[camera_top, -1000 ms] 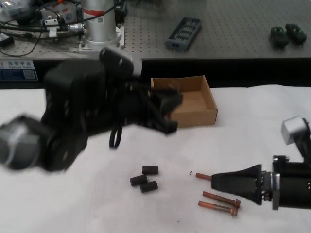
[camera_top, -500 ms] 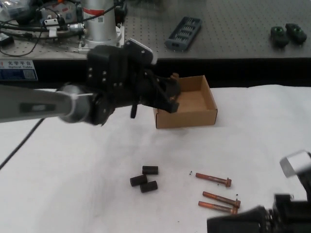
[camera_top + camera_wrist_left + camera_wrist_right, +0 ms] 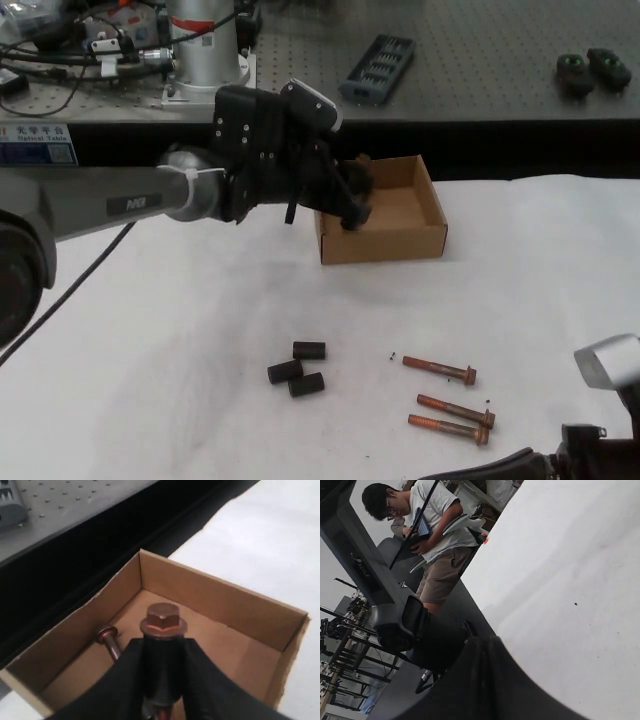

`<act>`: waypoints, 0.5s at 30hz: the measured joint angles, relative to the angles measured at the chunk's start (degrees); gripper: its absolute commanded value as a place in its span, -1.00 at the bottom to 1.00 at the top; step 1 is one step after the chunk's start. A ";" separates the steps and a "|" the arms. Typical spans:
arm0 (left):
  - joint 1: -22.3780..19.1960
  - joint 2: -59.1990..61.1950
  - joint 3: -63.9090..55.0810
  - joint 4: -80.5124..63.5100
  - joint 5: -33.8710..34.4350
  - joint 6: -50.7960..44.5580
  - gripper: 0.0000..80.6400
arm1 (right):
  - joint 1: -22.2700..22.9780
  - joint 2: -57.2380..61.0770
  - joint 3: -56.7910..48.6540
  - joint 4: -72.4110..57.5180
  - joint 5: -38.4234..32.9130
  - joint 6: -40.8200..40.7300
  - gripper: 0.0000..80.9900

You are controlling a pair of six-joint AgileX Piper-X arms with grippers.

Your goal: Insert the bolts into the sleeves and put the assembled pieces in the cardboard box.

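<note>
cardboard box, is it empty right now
No, a bolt lies on the floor of the cardboard box, beside where the left gripper holds a sleeved bolt.

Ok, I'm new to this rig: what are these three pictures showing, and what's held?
Two robot arms work at a bench. The high view looks over it from behind them: the left arm ends above the open brown cardboard box, the right arm sits at the near edge. On the white cloth lie three black cylindrical sleeves and three copper-coloured metal bolts. The left wrist view looks along that arm's jaws: they are shut on a copper hex-head bolt seated in a black sleeve, over the box. Another bolt lies inside. The right wrist view looks across the cloth.
</note>
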 measured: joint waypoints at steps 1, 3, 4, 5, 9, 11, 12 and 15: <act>0.21 0.00 0.00 0.73 0.00 0.92 -0.30 | 0.00 0.00 0.00 0.00 0.08 0.12 -0.89; 0.74 0.00 0.00 1.51 -1.41 1.57 0.15 | 0.10 0.00 0.00 0.00 0.14 0.78 -0.89; 0.91 0.00 -0.12 1.74 -2.16 1.32 0.22 | 0.10 0.00 0.00 0.00 0.14 0.97 -0.89; 1.10 0.00 -0.16 1.91 -2.44 0.56 0.18 | 0.10 0.00 0.00 0.00 0.14 1.16 -0.89; 1.59 -2.27 -0.13 5.61 2.68 -2.64 -0.15 | 0.10 0.00 0.00 0.00 -0.03 1.29 -0.89; 1.59 -4.96 -0.13 10.33 3.50 -1.38 -0.19 | 0.10 0.00 0.00 0.00 -0.20 1.35 -0.89; 1.59 -4.96 -0.13 10.33 3.63 0.50 -0.19 | 0.10 0.00 0.00 0.00 -0.32 1.35 -0.89; 1.59 -12.67 -0.66 28.53 2.97 14.22 -0.19 | 0.10 0.00 0.00 0.00 -0.44 1.35 -0.89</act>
